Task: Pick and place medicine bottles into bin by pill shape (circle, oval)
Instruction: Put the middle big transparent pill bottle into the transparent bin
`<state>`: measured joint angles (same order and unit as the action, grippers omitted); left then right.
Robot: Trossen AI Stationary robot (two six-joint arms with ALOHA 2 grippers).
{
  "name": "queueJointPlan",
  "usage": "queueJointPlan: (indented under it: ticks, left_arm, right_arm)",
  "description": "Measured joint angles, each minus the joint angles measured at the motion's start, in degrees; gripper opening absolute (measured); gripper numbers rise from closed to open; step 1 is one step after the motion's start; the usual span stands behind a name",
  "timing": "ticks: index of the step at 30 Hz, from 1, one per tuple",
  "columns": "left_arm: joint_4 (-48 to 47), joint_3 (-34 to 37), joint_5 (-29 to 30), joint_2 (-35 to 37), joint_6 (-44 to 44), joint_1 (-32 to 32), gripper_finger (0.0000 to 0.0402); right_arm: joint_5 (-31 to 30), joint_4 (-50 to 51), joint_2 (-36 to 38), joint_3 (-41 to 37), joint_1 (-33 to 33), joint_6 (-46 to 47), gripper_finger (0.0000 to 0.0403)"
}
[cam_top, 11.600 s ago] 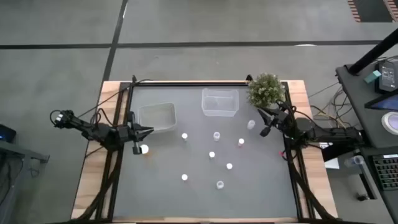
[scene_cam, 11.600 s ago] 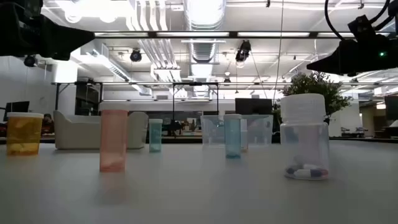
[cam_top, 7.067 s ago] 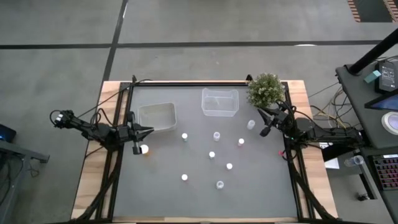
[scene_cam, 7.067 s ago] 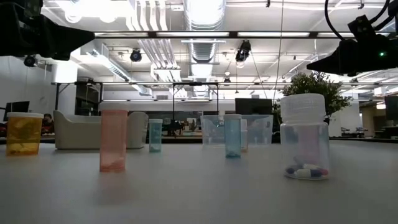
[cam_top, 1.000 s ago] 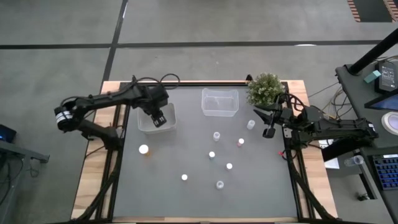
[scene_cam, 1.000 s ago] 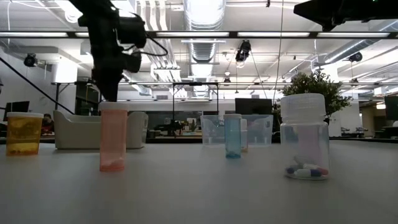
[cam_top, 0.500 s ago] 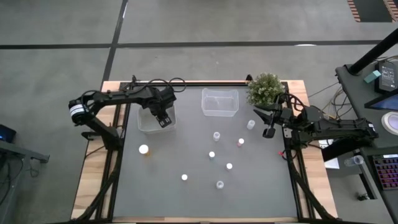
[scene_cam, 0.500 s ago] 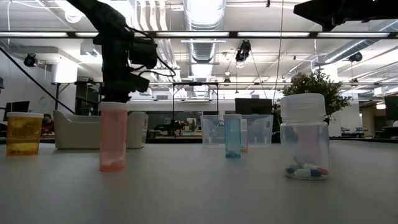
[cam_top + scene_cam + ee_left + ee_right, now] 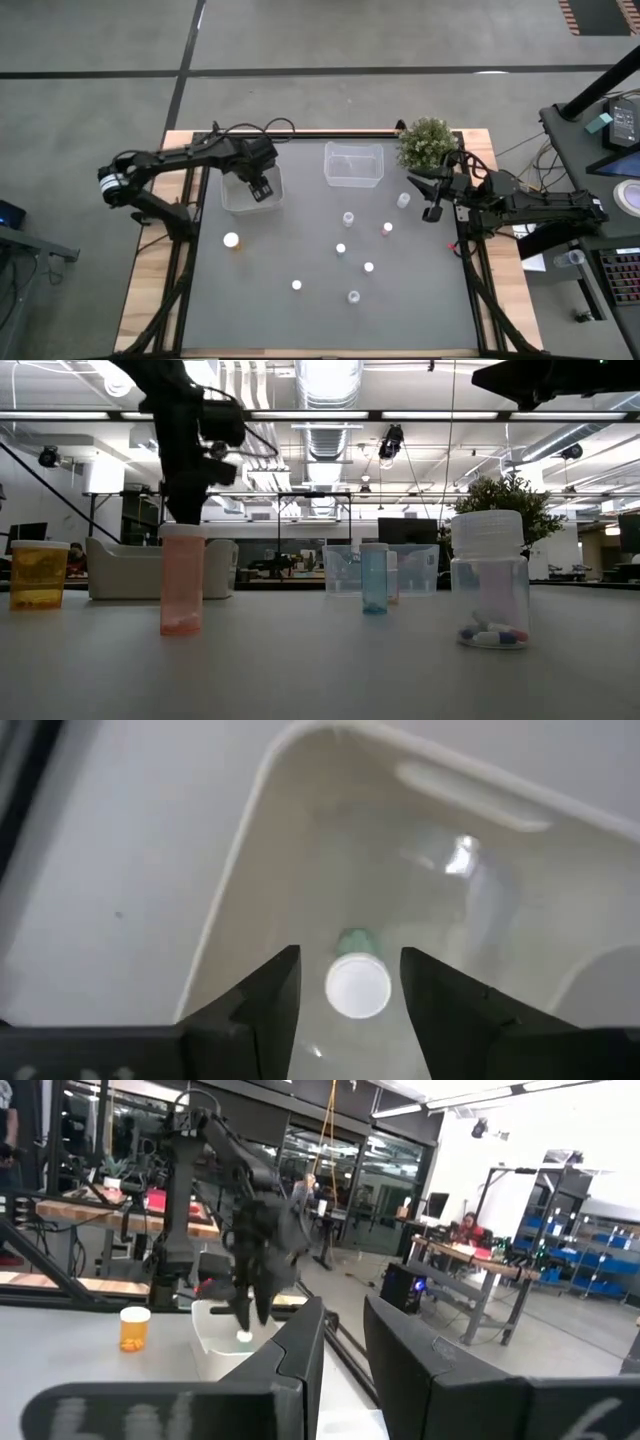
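We count eight white-capped medicine bottles (image 9: 340,248) loose on the desk, one green-bodied bottle (image 9: 357,983) in the translucent tub (image 9: 251,189); left gripper (image 9: 345,986) spread above it, right gripper (image 9: 432,197) spread.

My left arm (image 9: 190,155) reaches in from the table's left edge, elbow bent, forearm running toward the far left tub. My left gripper (image 9: 261,186) hangs over that tub, pointing straight down into it. Its two dark fingers (image 9: 262,1005) stand apart with a clear gap between them and nothing touching either pad. In the low view this arm (image 9: 185,440) drops nearly vertical from above.

My right arm (image 9: 530,208) lies stretched in from the right edge, nearly straight. My right gripper (image 9: 431,192) sits well away from that tub, near the table's right side, pointing at the left arm, its fingers (image 9: 290,1360) parted and bare.
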<state>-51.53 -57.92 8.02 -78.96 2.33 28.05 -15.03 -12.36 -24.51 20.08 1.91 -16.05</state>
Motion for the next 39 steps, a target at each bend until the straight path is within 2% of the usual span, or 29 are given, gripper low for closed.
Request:
queueJointPlan:
  ticks: [4, 8, 13, 17, 22, 31, 39]
  left_arm:
    - [0.8, -0.4, 0.0, 6.5, 0.8, -2.4, 0.0158]
    - [7.2, 0.5, 0.0, 13.5, 3.2, -7.6, 0.0157]
    - [23.6, 4.0, 0.3, 20.1, 3.0, -17.1, 0.0157]
    - [36.6, 8.3, 0.6, 23.2, 1.2, -23.8, 0.0157]
    - [45.5, 12.1, 0.9, 24.0, 0.3, -29.7, 0.0157]
    - [55.0, 17.8, 0.9, 22.0, 0.3, -37.0, 0.0157]
    - [66.7, 23.0, 0.8, 19.9, 0.3, -40.4, 0.0157]
  right_arm:
    - [0.0, 0.5, 0.0, -0.2, 0.0, 2.6, 0.0068]
    - [0.0, 0.1, 0.0, -0.3, 0.0, 5.7, 0.0068]
    - [0.6, -1.0, -1.0, -0.2, -0.9, 7.8, 0.0068]
    - [0.6, -5.6, -4.0, -0.2, -2.3, 7.3, 0.0068]
    - [0.6, -9.9, -7.9, 0.7, -4.1, 6.0, 0.0068]
    - [0.5, -9.1, -17.1, 5.1, -7.6, 5.6, 0.0068]
    - [0.3, -8.5, -27.1, 11.4, -10.5, 5.2, 0.0068]
